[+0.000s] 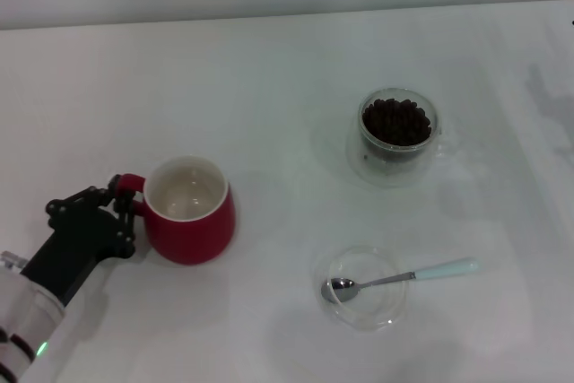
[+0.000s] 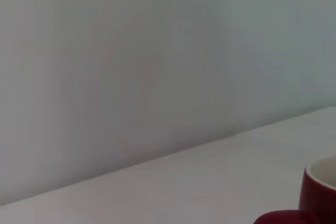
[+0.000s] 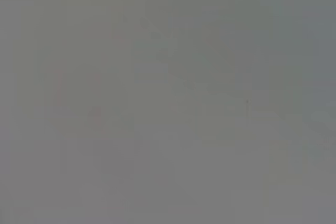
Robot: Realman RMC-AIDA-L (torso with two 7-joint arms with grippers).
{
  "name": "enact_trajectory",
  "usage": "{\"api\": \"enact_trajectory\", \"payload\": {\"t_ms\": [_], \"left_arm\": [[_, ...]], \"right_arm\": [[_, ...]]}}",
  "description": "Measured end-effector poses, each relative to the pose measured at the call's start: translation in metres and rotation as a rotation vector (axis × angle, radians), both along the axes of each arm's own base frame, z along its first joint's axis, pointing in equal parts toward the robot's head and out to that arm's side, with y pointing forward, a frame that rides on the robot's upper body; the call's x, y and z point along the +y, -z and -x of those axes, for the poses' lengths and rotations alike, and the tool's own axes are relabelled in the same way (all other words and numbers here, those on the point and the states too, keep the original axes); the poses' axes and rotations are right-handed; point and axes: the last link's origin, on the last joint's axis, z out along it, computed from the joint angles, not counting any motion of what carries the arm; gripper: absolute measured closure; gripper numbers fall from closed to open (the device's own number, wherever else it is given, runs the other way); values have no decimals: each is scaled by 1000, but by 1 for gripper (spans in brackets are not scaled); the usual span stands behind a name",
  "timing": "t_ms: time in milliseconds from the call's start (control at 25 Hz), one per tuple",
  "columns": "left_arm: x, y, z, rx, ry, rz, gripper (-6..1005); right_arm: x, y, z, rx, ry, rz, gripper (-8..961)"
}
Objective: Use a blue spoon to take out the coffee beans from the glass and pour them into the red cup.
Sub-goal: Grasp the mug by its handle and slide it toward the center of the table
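Note:
The red cup (image 1: 193,221) stands upright at the left, white inside and holding nothing; its edge also shows in the left wrist view (image 2: 320,192). My left gripper (image 1: 124,214) is at the cup's handle, fingers closed on either side of it. The glass (image 1: 397,157) stands at the back right, filled with dark coffee beans (image 1: 395,121). The blue spoon (image 1: 404,277) lies at the front right, its metal bowl in a shallow clear dish (image 1: 363,311) and its pale blue handle pointing right. My right gripper is out of view.
A white table (image 1: 269,87) carries everything, with a pale wall behind it. Open surface lies between the cup, the glass and the dish. The right wrist view is a blank grey.

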Motion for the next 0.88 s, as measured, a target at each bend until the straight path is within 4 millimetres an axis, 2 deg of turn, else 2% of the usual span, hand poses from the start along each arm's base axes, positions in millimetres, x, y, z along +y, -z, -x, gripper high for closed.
{"api": "enact_trajectory", "payload": {"t_ms": [320,880], "left_arm": [[1,7,-7,-1,17,32,825],[-7,8,-3,-12,-4,35,769]], "right_arm": [[1,0,1,0,-5,-1,82],[0,0,1,-1,-4,-1,82]]}}
